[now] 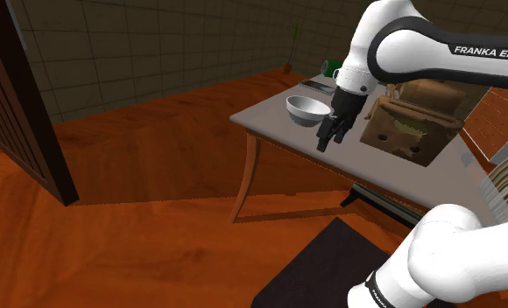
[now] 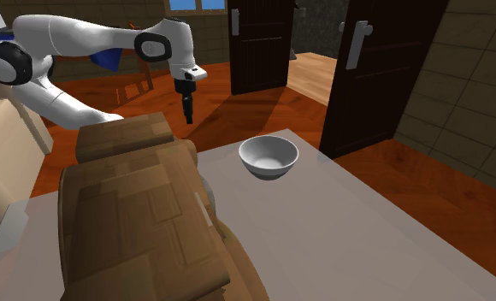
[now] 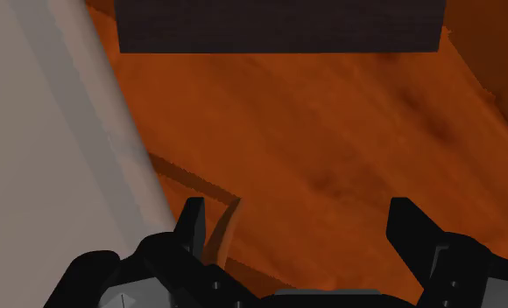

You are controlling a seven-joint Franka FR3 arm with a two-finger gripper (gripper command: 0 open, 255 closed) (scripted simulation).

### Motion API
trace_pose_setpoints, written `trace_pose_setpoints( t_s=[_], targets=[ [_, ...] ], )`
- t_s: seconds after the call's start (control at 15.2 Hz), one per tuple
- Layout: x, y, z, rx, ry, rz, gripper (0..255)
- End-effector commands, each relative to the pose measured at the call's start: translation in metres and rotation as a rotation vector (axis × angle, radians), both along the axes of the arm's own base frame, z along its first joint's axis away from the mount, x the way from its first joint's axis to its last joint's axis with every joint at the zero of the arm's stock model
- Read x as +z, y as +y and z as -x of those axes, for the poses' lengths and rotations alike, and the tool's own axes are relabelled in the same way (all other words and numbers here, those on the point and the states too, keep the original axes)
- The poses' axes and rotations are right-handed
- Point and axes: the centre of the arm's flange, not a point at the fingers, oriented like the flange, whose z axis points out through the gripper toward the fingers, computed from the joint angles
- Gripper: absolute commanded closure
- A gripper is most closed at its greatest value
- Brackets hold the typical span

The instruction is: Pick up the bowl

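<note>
Bowl (image 1: 307,108) of pale grey, upright and empty, stands on the grey surface (image 1: 379,173) close to one corner. In the second exterior view the bowl (image 2: 268,156) rests near the far edge of the surface (image 2: 340,231), with a large brown box (image 2: 144,214) to its left taking up much of that view's near left. In the shoulder view the same box (image 1: 410,131) stands to the right of the bowl, apart from it.

The black gripper (image 1: 328,140) hangs from the white arm (image 1: 392,39), pointing down, just to the right of the bowl in the shoulder view and between the bowl and the box. The second exterior view places the gripper (image 2: 187,115) beyond the far edge of the surface, to the left of the bowl and well apart from it, with the orange-brown wooden floor (image 2: 238,115) behind it.

In the wrist view the gripper (image 3: 296,214) looks down on the floor (image 3: 331,131) just beside the edge of the surface (image 3: 33,131). Its fingers (image 3: 191,219) are spread wide, with nothing between them. A table leg (image 3: 228,219) shows near one finger.

Dark doors (image 2: 263,43) stand at the far side of the room.
</note>
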Motion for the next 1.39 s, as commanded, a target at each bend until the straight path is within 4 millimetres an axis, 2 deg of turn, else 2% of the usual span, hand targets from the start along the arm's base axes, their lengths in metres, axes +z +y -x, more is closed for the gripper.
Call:
trace_pose_setpoints(
  t_s=[0.0, 0.66, 1.32],
  targets=[
    [0.0, 0.0, 0.0, 0.0, 0.0, 0.0, 0],
    [0.008, -0.064, -0.1, 0.001, -0.043, 0.086, 0],
    [0.026, -0.127, -0.199, 0.002, -0.085, 0.171, 0]
  ],
)
